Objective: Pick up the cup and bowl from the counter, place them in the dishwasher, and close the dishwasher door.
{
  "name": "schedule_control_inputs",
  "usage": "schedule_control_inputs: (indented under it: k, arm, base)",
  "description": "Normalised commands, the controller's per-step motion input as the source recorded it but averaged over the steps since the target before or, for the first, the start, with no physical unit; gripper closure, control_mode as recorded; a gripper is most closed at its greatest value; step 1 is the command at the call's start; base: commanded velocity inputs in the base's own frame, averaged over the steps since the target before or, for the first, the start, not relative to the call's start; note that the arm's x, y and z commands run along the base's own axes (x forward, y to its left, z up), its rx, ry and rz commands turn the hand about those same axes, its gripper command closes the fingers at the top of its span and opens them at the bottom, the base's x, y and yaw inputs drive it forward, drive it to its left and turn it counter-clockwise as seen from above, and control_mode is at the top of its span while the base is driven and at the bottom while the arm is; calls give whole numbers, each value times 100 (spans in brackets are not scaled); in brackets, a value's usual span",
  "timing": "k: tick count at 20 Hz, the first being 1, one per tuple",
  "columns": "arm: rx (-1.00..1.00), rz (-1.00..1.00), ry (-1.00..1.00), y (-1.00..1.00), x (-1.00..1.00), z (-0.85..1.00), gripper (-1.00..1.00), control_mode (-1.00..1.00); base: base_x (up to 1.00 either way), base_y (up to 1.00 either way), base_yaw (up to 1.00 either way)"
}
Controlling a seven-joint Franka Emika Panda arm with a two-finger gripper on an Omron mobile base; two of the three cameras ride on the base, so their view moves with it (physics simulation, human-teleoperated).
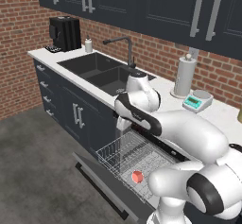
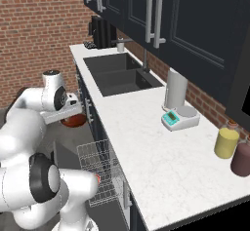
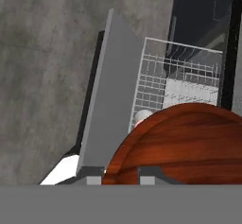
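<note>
My jaws clench the bowl point(image 3: 184, 145) above the dishwasher's wire rack point(image 1: 130, 154), which holds 1 cup point(image 1: 137, 176); the dishwasher door point(image 3: 108, 100) lies open.

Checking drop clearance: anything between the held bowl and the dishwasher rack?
Nothing solid. In the hand view the bowl hangs over the rack, open air between; the cup already sits in the rack.
</note>
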Motion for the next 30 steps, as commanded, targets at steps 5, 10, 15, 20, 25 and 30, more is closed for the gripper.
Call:
schedule_control_inputs:
  k: [5,10,15,20,25,30]
  arm:
    - [26,3,11,43,-8,-73,100,-100]
    - [0,0,4,52,8,-60,100,-100]
    - [-20,-4,3,67,23,-58,100,-100]
    - [-12,0,5,5,41,-58,100,-100]
    - [-10,0,2,0,41,-54,100,-100]
    - [-3,0,-1,0,25,-44,100,-100]
  base:
    - [0,0,0]
    - [0,0,0]
    - [0,0,0]
    - [0,0,0]
    - [0,0,0]
    - [0,0,0]
